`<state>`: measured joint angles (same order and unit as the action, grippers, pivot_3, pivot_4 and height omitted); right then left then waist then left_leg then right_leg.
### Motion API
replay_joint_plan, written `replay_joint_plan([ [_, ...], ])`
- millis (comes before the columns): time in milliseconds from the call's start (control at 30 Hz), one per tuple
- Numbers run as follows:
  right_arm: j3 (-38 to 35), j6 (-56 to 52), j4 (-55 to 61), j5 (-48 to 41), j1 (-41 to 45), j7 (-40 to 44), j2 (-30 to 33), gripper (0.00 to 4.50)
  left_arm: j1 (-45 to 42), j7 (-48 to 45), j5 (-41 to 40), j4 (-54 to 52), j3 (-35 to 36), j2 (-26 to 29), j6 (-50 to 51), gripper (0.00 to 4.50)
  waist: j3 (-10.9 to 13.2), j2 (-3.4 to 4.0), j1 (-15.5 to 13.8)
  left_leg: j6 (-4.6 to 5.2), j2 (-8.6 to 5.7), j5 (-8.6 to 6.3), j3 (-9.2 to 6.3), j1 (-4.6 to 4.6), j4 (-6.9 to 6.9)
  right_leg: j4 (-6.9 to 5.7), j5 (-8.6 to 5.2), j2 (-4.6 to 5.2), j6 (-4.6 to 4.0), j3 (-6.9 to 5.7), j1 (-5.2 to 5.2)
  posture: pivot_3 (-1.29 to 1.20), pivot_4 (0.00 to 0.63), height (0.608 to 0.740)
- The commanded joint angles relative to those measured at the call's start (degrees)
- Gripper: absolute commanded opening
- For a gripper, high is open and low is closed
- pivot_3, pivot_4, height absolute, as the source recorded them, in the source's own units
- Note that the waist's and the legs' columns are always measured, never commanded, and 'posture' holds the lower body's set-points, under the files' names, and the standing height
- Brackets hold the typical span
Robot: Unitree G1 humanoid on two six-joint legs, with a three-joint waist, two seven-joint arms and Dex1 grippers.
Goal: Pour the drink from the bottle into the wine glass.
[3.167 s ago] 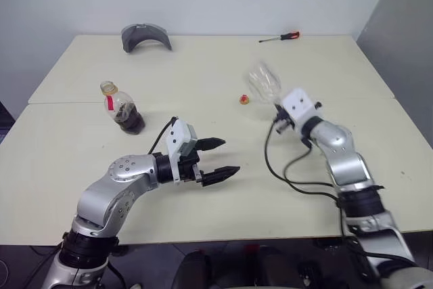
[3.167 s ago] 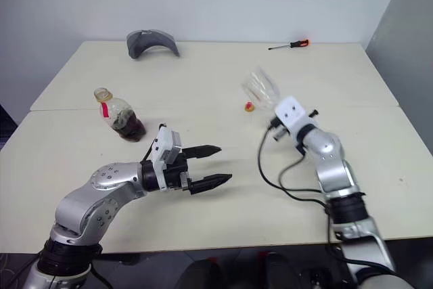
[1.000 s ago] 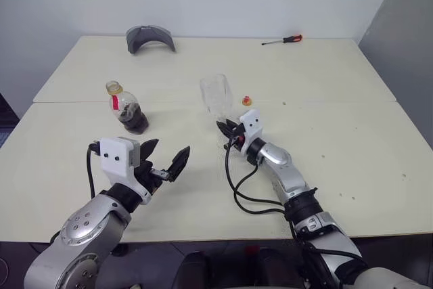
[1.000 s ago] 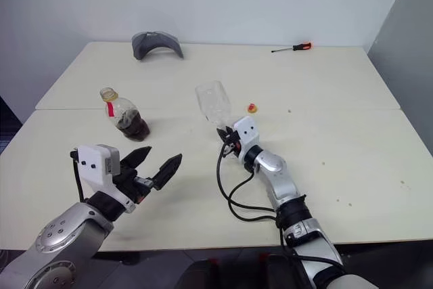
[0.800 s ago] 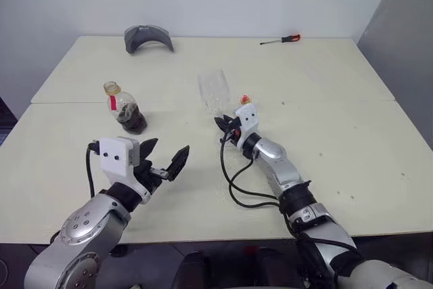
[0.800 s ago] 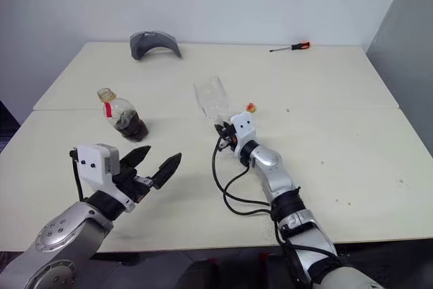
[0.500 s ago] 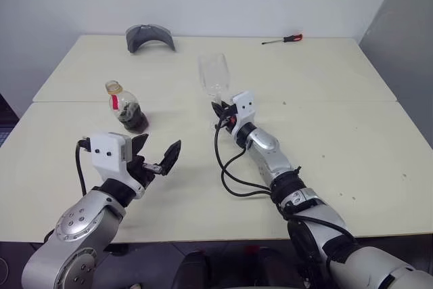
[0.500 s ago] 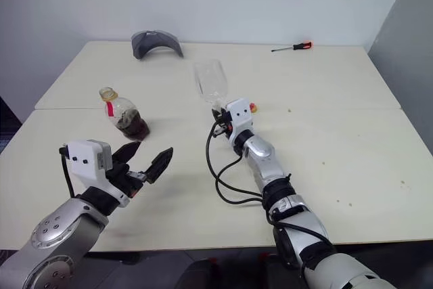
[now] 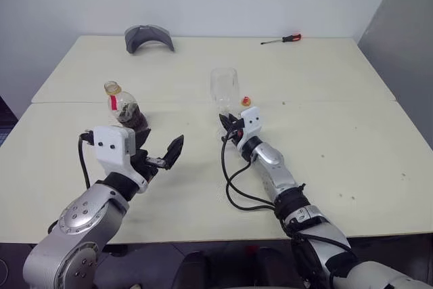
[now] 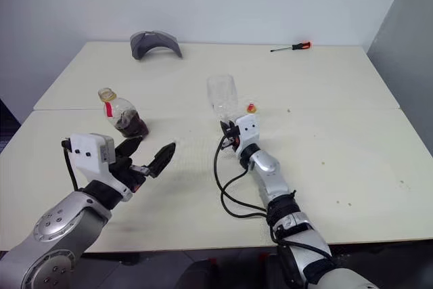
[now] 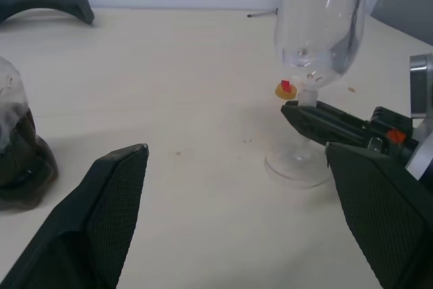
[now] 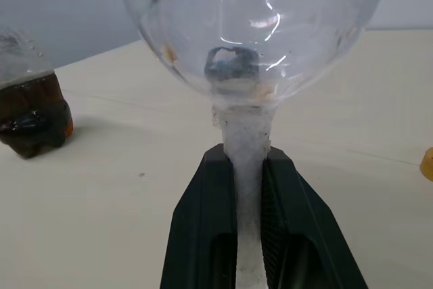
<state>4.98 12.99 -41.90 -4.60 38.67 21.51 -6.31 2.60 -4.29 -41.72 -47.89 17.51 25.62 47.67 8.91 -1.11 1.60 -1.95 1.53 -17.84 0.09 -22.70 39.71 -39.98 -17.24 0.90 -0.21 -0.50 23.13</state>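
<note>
- The wide cream counter [image 9: 325,126] carries everything; a seam runs across it just behind the task's things.
- A grey curved plastic piece [image 9: 148,36] lies at the far edge, and a red-handled screwdriver [image 9: 281,38] lies far right, both well apart from my work.
- My left end effector [image 9: 161,157] hangs spread wide and empty, pointing past the bottle, which sits off to the left, outside its fingers.
- My right end effector [image 9: 229,128] is pinched narrow on the thin stem of the clear, round-bowled stemmed wine glass [image 9: 224,88]; the glass stands upright near the counter's middle, its foot on or just over the surface, I cannot tell which.
- The small squat clear plastic bottle [image 9: 124,107] stands uncapped, left of the glass and well apart, with the dark brown drink [image 9: 130,120] filling its lower part.
- A small yellow-red cap [image 9: 245,101] lies just behind the glass.
- Judgement: I should keep the glass steady and vertical by the stem, then close my left fingers around the bottle's round body below the neck.
- The bottle's neck has a red strip label [image 9: 112,102]; no writing on it is readable.
</note>
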Motion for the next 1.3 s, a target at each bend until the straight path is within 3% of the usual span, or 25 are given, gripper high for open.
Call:
replay_joint_plan([
  [33,1.5,-3.8,2.4,1.2,-2.4,1.5,1.4,0.15,-1.5,1.3,-1.5,-3.2,-0.1,0.4,1.0,4.5,0.0,-0.01,0.0,0.0,0.0,0.0,-0.01,0.01,0.0,0.0,0.0,0.0,0.0,-0.01,-0.01,0.0,0.15,0.74],
  [467,5.2,-11.2,13.8,2.2,-6.3,6.4,7.5,0.15,-3.8,2.7,-3.5,-1.9,-0.4,0.5,2.2,4.5,0.0,-0.02,-0.2,0.0,-0.02,0.0,-0.02,0.03,0.0,0.02,0.0,0.0,0.0,0.0,-0.05,0.0,0.15,0.74],
  [867,1.3,-2.5,-4.6,1.4,11.0,0.6,-1.1,0.15,-0.2,-1.9,-1.0,0.6,0.2,1.3,-2.1,4.5,0.1,0.06,0.2,-0.02,0.03,0.01,0.02,0.0,-0.08,0.02,-0.02,-0.07,-0.03,0.02,0.07,0.0,0.15,0.74],
  [1300,3.7,3.1,-12.4,6.5,10.1,-1.1,-1.5,0.15,0.9,-3.9,0.1,1.0,0.2,1.8,-3.8,4.5,0.1,0.06,0.1,-0.01,0.01,0.01,0.01,-0.01,-0.05,0.01,-0.02,-0.01,-0.03,0.0,0.05,0.0,0.15,0.74],
])
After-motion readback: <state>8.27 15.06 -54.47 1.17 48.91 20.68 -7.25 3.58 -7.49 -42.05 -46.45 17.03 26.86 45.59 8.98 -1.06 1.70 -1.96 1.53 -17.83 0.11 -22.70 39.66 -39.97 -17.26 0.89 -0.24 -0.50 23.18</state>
